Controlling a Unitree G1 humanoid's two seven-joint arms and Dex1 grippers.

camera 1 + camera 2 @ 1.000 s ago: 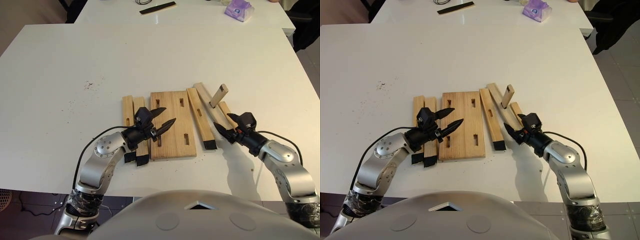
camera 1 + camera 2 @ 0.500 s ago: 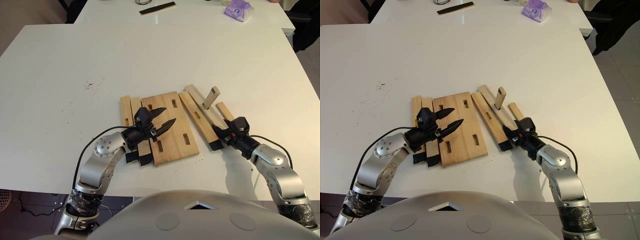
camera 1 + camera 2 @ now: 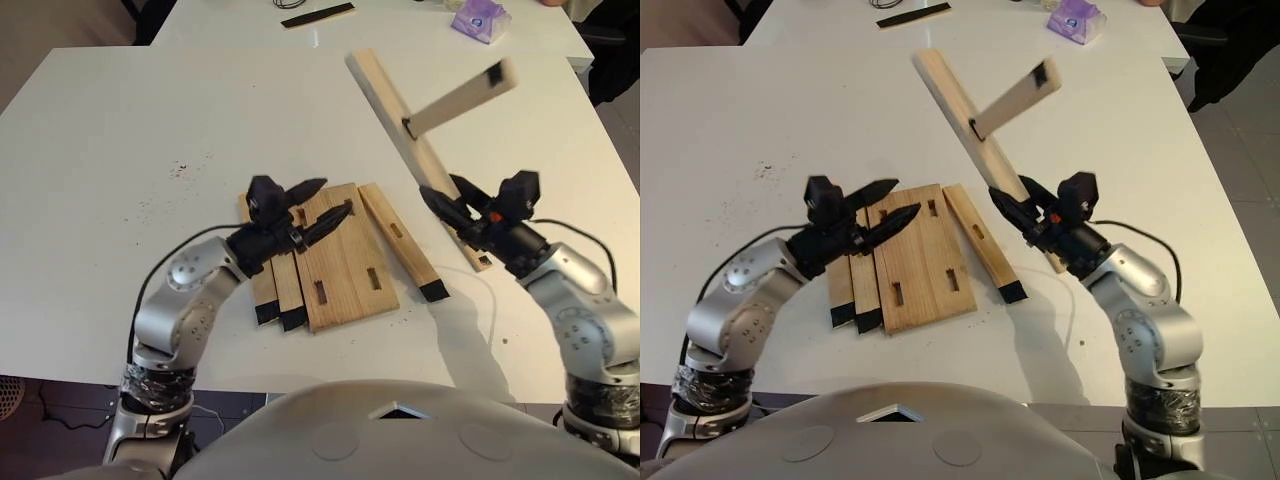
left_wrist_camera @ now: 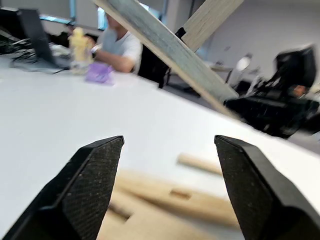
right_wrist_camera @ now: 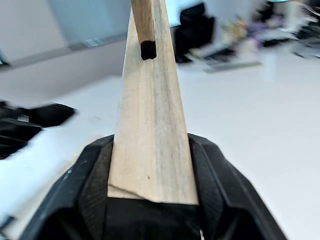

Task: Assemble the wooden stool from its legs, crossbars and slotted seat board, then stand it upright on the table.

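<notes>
At 2 o'clock my right end effector (image 3: 448, 201) clamps leg (image 3: 398, 118), crossbar (image 3: 458, 96) slotted; left end effector (image 3: 331, 197) apart; seat board (image 3: 345, 258), other legs (image 3: 403, 243) loose.

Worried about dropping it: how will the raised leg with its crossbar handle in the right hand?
The leg looks like stiff wood, unlikely to flex. Gripped near its lower end by the right hand, it is probably top-heavy and may twist. The crossbar sits in one slot, so it might work loose.
</notes>
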